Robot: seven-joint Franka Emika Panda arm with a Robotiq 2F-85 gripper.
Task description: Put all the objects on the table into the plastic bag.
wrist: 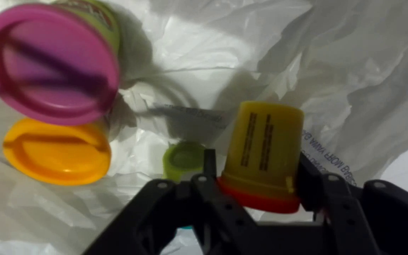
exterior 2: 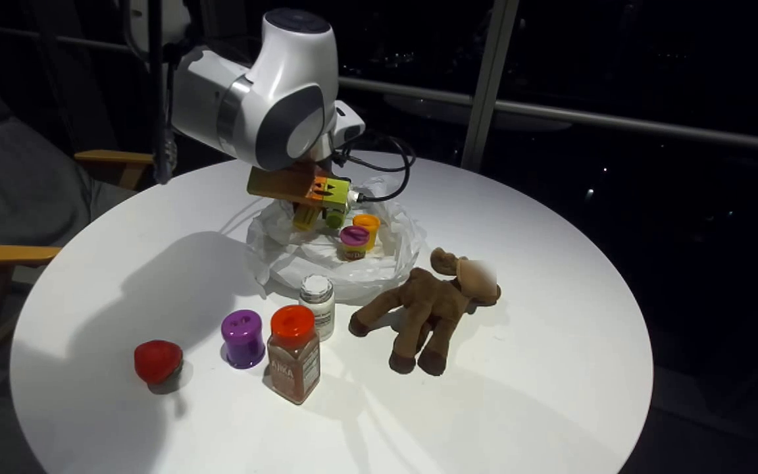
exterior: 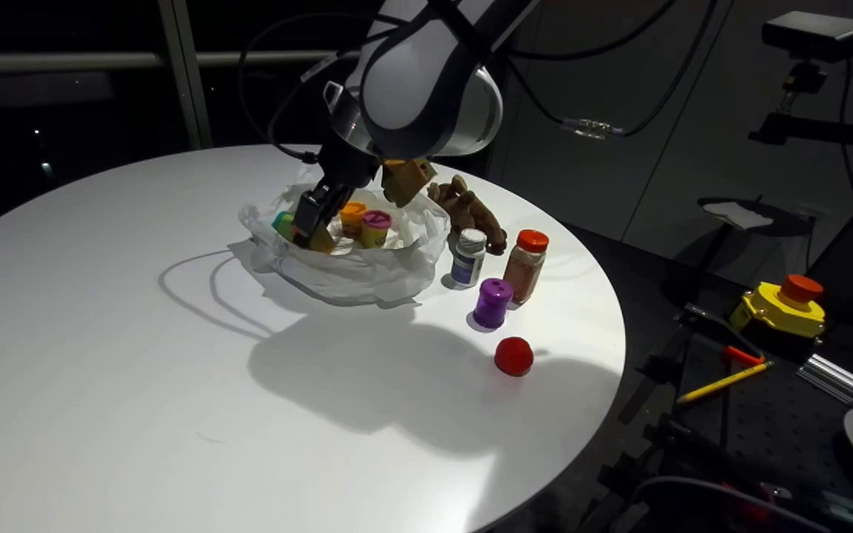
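Note:
A white plastic bag [exterior: 367, 274] lies spread open on the round table; it is also in an exterior view [exterior 2: 280, 271]. My gripper [wrist: 258, 159] is low inside it, shut on a yellow tub [wrist: 266, 138] with a red lid, tilted between the fingers. In the bag stand a purple-lidded tub [wrist: 55, 67], an orange-lidded tub [wrist: 58, 152] and a green item [wrist: 182, 159], partly behind a finger. Outside the bag stand a white bottle [exterior: 468, 259], a red-lidded jar [exterior 2: 294, 355], a purple container [exterior 2: 243, 339], a red rounded object [exterior 2: 157, 362] and a brown plush animal [exterior 2: 435, 299].
The bag's crumpled rim [exterior 2: 366, 286] rises around the gripper. The white bottle and plush animal are close beside the bag. The white table [exterior: 175, 414] has a round edge. A chair [exterior 2: 10, 253] stands beyond it. A cable [exterior: 256, 126] loops from the arm.

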